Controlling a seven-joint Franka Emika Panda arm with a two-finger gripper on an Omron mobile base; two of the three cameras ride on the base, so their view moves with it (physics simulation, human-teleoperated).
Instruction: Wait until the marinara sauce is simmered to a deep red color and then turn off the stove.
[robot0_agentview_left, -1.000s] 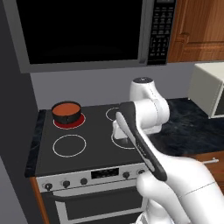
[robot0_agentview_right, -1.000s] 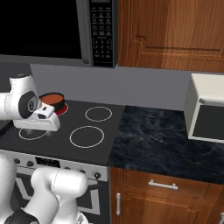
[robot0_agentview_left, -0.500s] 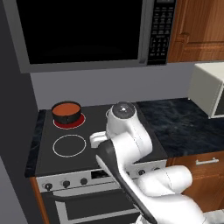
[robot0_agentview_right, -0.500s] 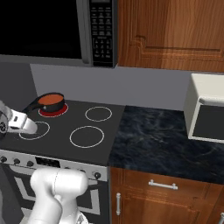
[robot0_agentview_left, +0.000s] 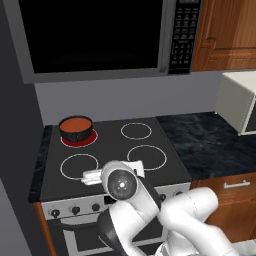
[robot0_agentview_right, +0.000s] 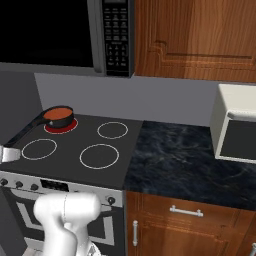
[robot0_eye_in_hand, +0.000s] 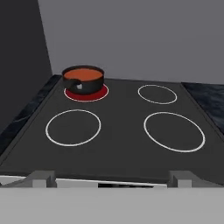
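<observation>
- Sitting on the back-left burner of the stove (robot0_agentview_left: 112, 165) is a small black pot (robot0_agentview_left: 76, 130) holding the marinara sauce (robot0_agentview_left: 76, 123), an orange-red surface.
- That burner glows red around the pot's base; the other 3 burners show as plain white rings on black glass.
- From the hand view, the gripper (robot0_eye_in_hand: 111, 178) hangs low at the stove's front edge, facing the back wall, with its 2 grey fingertips (robot0_eye_in_hand: 42, 177) set wide apart and nothing between them.
- The sauce (robot0_eye_in_hand: 83, 74) lies well apart from the gripper, at the far left of the cooktop.
- The pot's dark handle reaches toward the stove's front left in the right base view.
- A row of small dark knobs (robot0_agentview_left: 75, 211) runs along the silver front panel, just beside the white arm's elbow in the left base view.
- A black-windowed microwave (robot0_agentview_left: 100, 37) hangs above the stove.
- To the right, a dark marbled countertop (robot0_agentview_right: 185, 162) carries a white boxy appliance (robot0_agentview_right: 235, 122) below wooden cabinets (robot0_agentview_right: 195, 37).
</observation>
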